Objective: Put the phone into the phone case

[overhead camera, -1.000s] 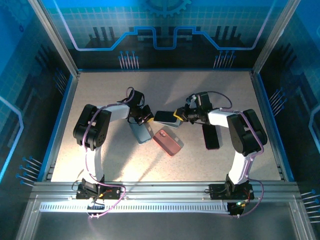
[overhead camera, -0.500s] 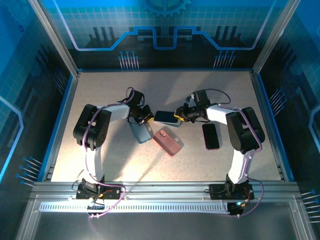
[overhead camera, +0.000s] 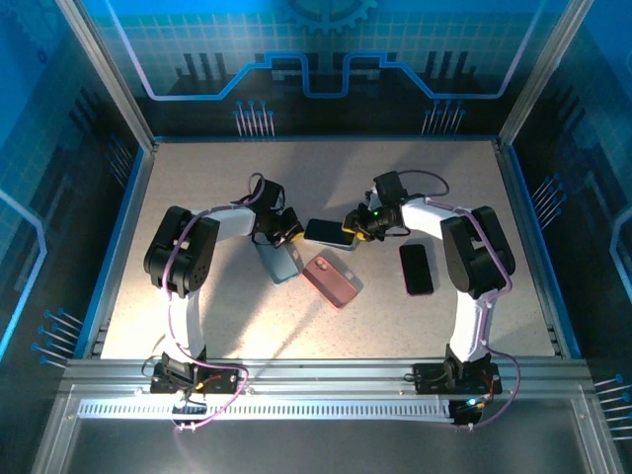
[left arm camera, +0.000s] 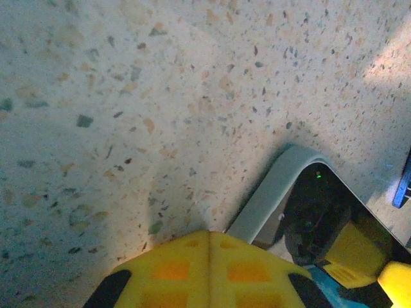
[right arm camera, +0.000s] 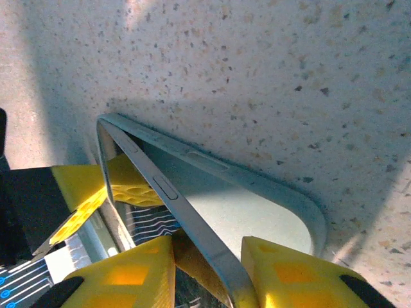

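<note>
A dark-screened phone lies mid-table between both grippers. In the right wrist view its metal edge runs tilted over an open pale grey case, one side raised above the case floor. My right gripper is opening around that phone edge. My left gripper is shut, fingertips pressed together on the table right at the case's rounded corner; nothing shows between them.
A blue-grey case lies just below the left gripper. A red case sits in front of the phone. A second black phone rests flat under the right forearm. Speckled tabletop stretches behind, walled by a frame.
The right arm's forearm has shifted slightly near the black phone on the table. The mid-table phone and both grippers have barely shifted.
</note>
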